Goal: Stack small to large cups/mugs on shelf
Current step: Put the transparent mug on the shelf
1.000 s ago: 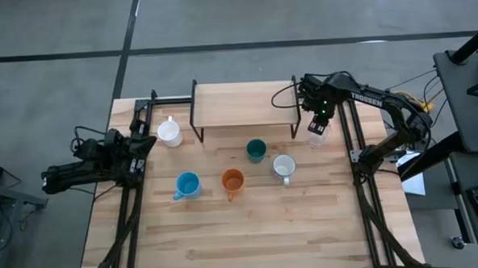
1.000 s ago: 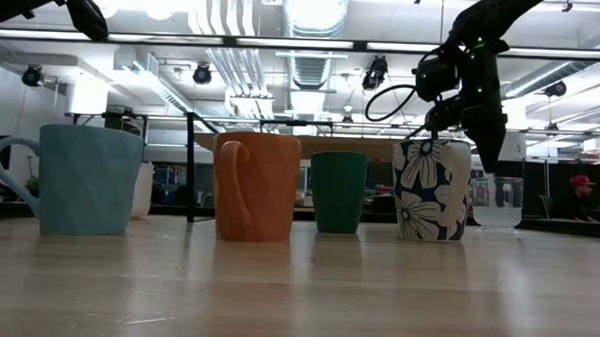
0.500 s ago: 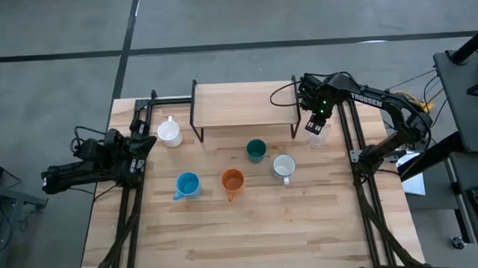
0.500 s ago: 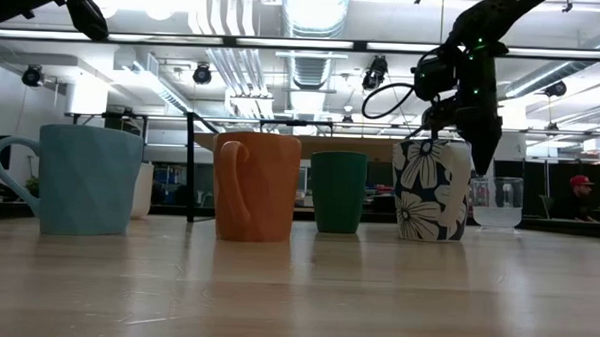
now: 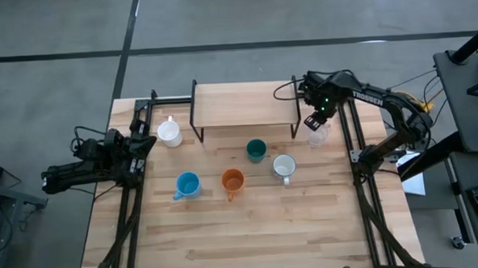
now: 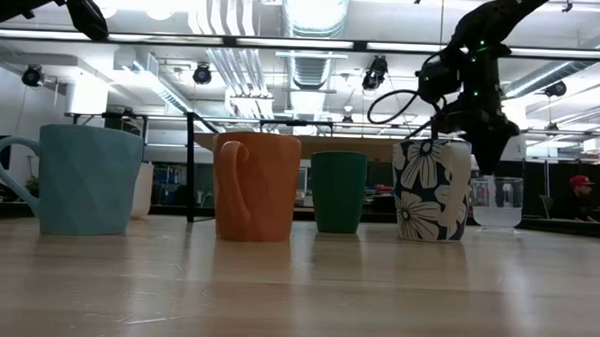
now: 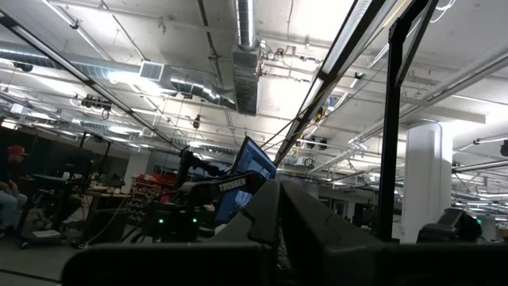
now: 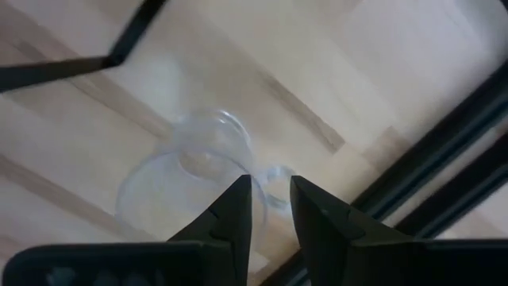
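My right end effector has slid a bit from a second ago and now sits right over the glass, just off the shelf's right end on the desk. Fingers narrow, straddling the handle but not gripping yet, I think. Nothing's on the shelf. Left end effector waits beyond the shelf's left end; it's closed and empty.

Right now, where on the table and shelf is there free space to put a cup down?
The shelf top is bare. The near table below the blue mug, orange mug and white mug is open. It is crowded by the shelf's right legs: teal cup, clear glass and right gripper.
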